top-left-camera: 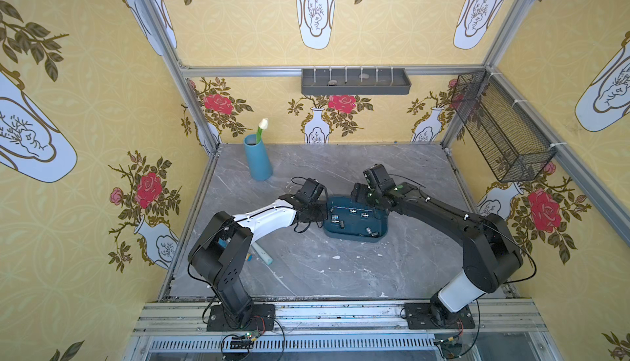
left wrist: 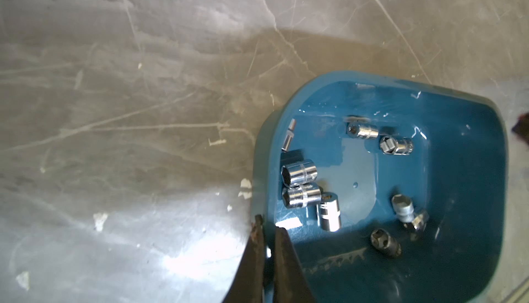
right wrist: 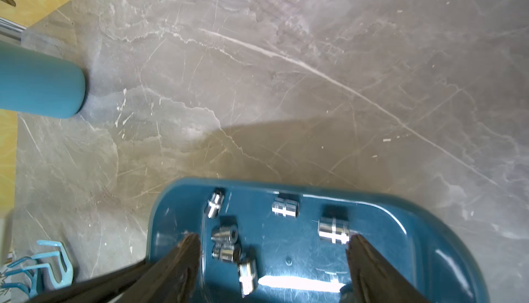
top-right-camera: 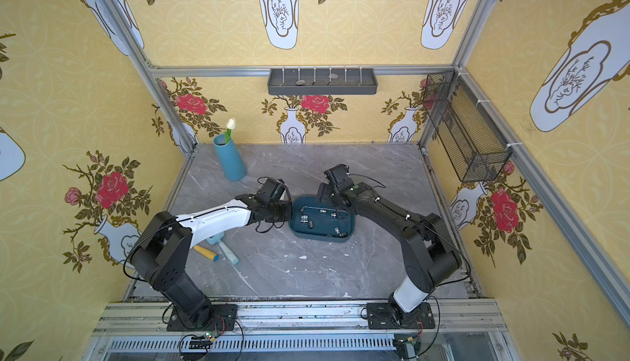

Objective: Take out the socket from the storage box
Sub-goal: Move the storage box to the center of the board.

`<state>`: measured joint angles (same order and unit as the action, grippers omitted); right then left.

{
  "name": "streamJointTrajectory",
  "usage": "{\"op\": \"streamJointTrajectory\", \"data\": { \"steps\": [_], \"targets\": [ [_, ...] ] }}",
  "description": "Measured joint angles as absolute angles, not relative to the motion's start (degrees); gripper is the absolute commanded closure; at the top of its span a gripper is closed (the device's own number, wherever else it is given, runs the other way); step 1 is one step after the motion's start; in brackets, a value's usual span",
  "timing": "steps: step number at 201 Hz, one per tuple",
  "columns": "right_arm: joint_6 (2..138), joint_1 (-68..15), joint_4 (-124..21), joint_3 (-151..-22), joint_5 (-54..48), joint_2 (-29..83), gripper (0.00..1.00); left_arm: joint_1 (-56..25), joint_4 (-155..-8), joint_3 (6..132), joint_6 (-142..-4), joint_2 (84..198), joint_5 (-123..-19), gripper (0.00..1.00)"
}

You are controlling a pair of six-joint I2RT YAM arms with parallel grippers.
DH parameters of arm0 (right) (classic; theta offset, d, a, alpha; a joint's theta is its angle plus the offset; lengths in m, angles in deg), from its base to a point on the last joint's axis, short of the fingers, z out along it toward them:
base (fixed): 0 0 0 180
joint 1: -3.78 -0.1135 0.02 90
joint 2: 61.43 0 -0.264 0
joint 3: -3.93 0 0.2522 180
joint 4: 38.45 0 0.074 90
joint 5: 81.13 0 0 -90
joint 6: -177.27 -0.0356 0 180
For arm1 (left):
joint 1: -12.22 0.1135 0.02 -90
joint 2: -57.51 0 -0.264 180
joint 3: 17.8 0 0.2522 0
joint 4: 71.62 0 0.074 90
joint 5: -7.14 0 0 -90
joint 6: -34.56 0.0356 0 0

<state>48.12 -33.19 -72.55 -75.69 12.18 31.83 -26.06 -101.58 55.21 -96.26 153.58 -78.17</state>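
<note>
Left wrist view puts the left claw [left wrist: 270, 224] closed on the storage box [left wrist: 458, 172], one finger outside the flared rim and one inside, with the wall pinched between them; just past the inner finger, loose chrome sockets [left wrist: 299, 172] lie scattered on the box's floor, three huddled near the claw and the others spread toward the far wall.

Right wrist view shows the right claw [right wrist: 272, 238] spread wide over the box's inside and holding nothing; several sockets lie on the floor between its fingers, and a wide socket [right wrist: 333, 230] lies just beside one finger.

In both top views the storage box [top-left-camera: 356, 224] sits flat on the grey marbled surface [top-left-camera: 306, 267], about mid-way across, with the two arms meeting over it from either side; every socket in view lies inside it.

Well behind it on the left stands a blue vase [top-left-camera: 257, 158] with a white tulip [top-left-camera: 263, 124]; in a top view, two toy tools [top-right-camera: 225, 250] lie by the left arm; a long grey tray [top-left-camera: 354, 81] hangs on the back wall and a black mesh basket [top-left-camera: 501, 127] on the right wall.
</note>
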Motion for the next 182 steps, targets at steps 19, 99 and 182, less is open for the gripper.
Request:
{"op": "streamJointTrajectory", "data": {
  "steps": [19,99,182],
  "targets": [
    [48.1,-33.2,-73.8,-77.1,11.9,32.1,0.17,-26.1,-104.2,55.1,-97.6,152.7,-77.2,0.89],
    [46.5,-34.0,-78.9,-78.6,9.1,31.9,0.19,-26.0,-119.7,61.9,-102.3,153.8,-75.7,0.93],
    [46.2,-36.0,-81.3,-79.5,8.4,31.3,0.19,-24.4,-126.4,64.9,-104.3,153.9,-72.6,0.95]
  ]
}}
